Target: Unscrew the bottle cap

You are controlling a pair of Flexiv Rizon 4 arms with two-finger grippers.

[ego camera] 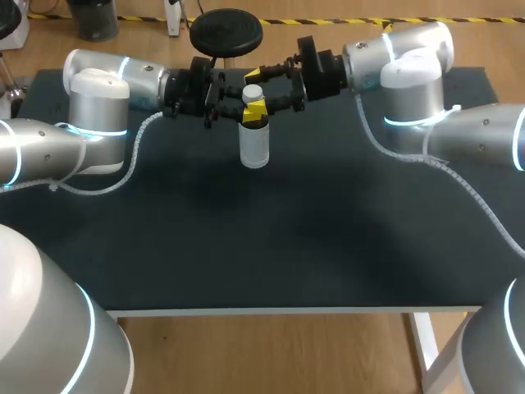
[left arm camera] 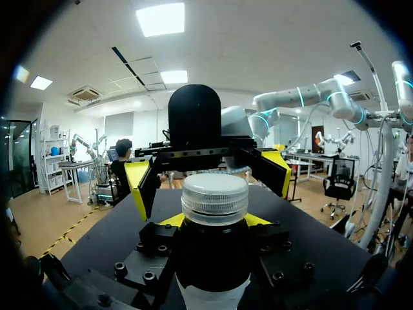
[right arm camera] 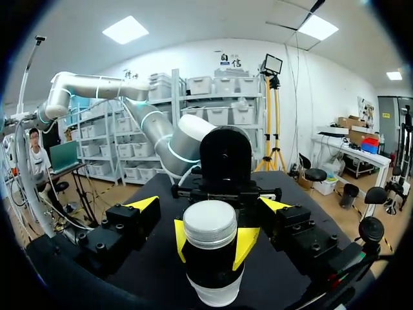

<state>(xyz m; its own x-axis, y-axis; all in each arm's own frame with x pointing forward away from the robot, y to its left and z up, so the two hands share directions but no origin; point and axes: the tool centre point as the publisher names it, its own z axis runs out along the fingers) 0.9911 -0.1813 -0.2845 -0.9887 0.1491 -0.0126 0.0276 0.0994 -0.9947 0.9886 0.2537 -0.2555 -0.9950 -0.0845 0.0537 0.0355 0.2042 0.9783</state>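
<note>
A whitish plastic bottle (ego camera: 253, 144) stands upright on the dark table at the far middle, topped by a ribbed white cap (ego camera: 253, 92). My left gripper (ego camera: 252, 112) comes in from the left and is shut on the bottle's dark neck just under the cap (left arm camera: 214, 197), one yellow tip on each side. My right gripper (ego camera: 258, 90) comes in from the right at cap height and stands wide open. Its yellow fingertips (right arm camera: 143, 204) flank the cap (right arm camera: 210, 224) without touching it. The bottle (right arm camera: 211, 289) rests on the table.
The dark table top (ego camera: 271, 246) stretches toward me with nothing else on it. Both arms' white cable hoses (ego camera: 139, 139) trail over the table behind the grippers.
</note>
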